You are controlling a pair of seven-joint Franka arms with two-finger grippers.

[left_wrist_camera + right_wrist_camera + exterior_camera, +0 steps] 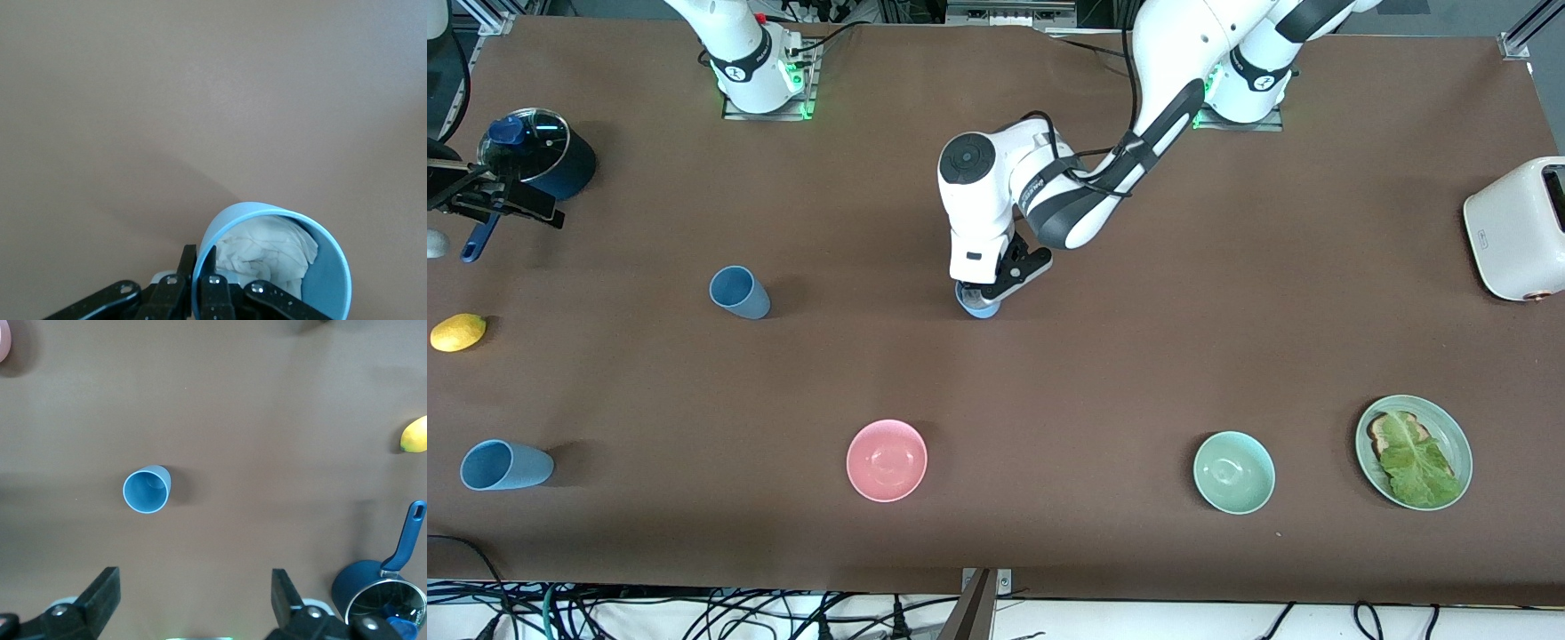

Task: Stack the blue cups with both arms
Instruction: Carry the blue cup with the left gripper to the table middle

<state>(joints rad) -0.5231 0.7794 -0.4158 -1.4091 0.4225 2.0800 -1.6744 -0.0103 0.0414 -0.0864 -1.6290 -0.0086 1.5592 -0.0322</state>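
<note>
My left gripper [983, 292] is at the middle of the table, shut on the rim of a bright light blue cup [980, 309]. In the left wrist view one finger [189, 263] presses outside the wall and the other inside; the cup [327, 280] holds crumpled white material. A slate blue cup [740, 292] stands toward the right arm's end. The right wrist view looks down on this cup [147, 490] from high above. My right gripper [195, 579] hangs open and empty there, waiting. Another light blue cup [505, 465] sits near the front edge at the right arm's end.
A dark blue lidded pot [538, 160] and a lemon [458, 332] are at the right arm's end. A pink bowl [887, 460], a mint bowl [1233, 472] and a plate [1449, 422] of toast and lettuce line the front. A white toaster [1516, 227] stands at the left arm's end.
</note>
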